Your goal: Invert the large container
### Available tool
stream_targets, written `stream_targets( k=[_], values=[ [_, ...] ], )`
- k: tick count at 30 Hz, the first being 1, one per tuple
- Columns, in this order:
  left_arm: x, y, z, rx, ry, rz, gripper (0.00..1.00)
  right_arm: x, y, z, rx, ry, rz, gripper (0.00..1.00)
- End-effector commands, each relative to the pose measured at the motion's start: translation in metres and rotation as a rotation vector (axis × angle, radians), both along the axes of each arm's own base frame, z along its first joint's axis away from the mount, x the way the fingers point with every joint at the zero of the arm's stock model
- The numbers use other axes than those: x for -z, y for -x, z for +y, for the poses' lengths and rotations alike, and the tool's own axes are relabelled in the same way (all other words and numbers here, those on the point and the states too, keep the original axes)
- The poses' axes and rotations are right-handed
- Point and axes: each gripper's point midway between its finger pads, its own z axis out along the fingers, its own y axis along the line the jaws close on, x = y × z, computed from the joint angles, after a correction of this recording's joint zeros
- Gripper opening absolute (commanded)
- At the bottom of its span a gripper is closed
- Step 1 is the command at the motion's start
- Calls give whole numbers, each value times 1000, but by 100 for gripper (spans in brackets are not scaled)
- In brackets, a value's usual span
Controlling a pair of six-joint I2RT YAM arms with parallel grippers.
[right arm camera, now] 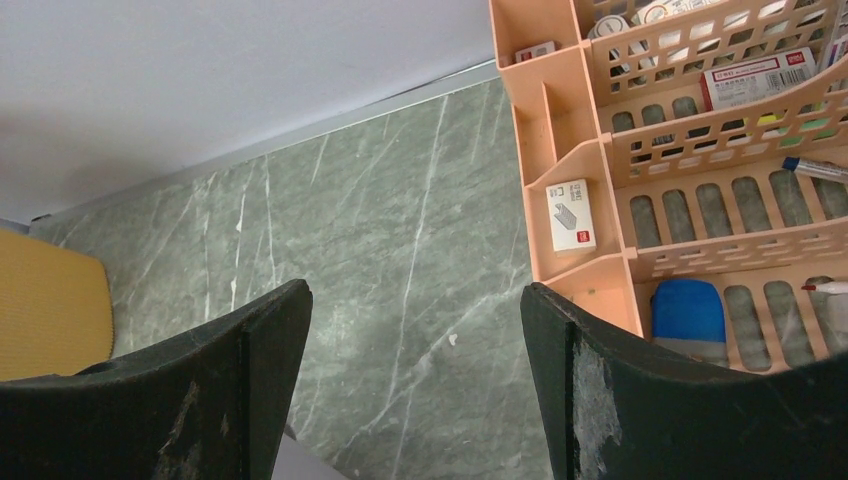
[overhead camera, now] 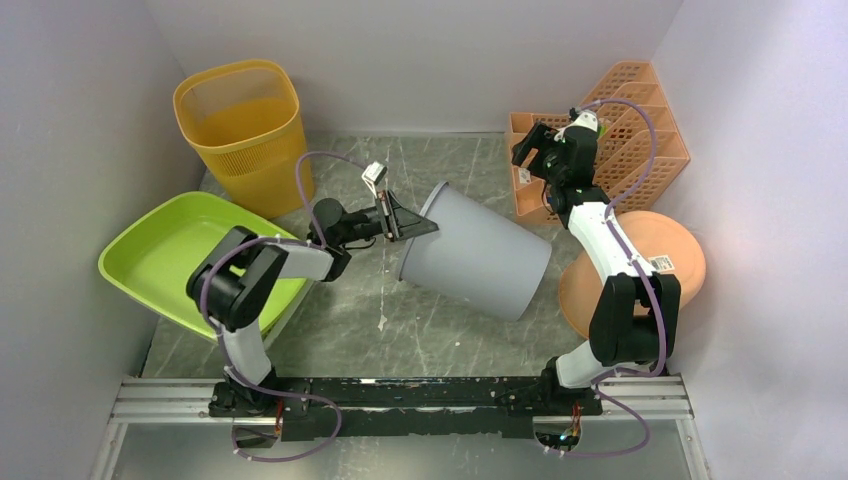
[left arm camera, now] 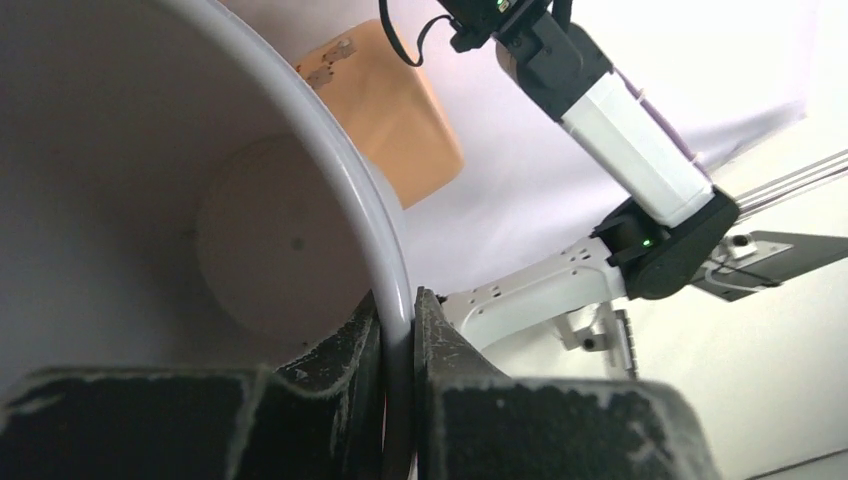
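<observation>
Now the left hand [left arm camera: 398, 310] pinches the rim of the tipped grey container [overhead camera: 480, 255].

Left arm [overhead camera: 290, 262] stretched forward, left hand [overhead camera: 418, 222] pinched tight on the container [overhead camera: 480, 262] rim; right arm [overhead camera: 600, 225] reared up high, right hand [right arm camera: 415, 290] gaping wide.

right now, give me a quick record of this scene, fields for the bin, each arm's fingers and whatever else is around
bin: gray, tipped on its side, mouth toward the green tray
left fingers: shut on the bin's rim, one inside, one outside
right fingers: open, empty, raised by the organizer
also there: yellow basket, orange basin
task: bin not yet upside down
</observation>
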Motion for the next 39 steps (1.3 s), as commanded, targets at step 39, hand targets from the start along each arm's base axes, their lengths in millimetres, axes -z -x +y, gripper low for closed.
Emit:
stream_targets(
  k=[39],
  values=[
    [56,-21,59,-32,100,150,7,5,-4,-10,19,-4,-6,77]
  ],
)
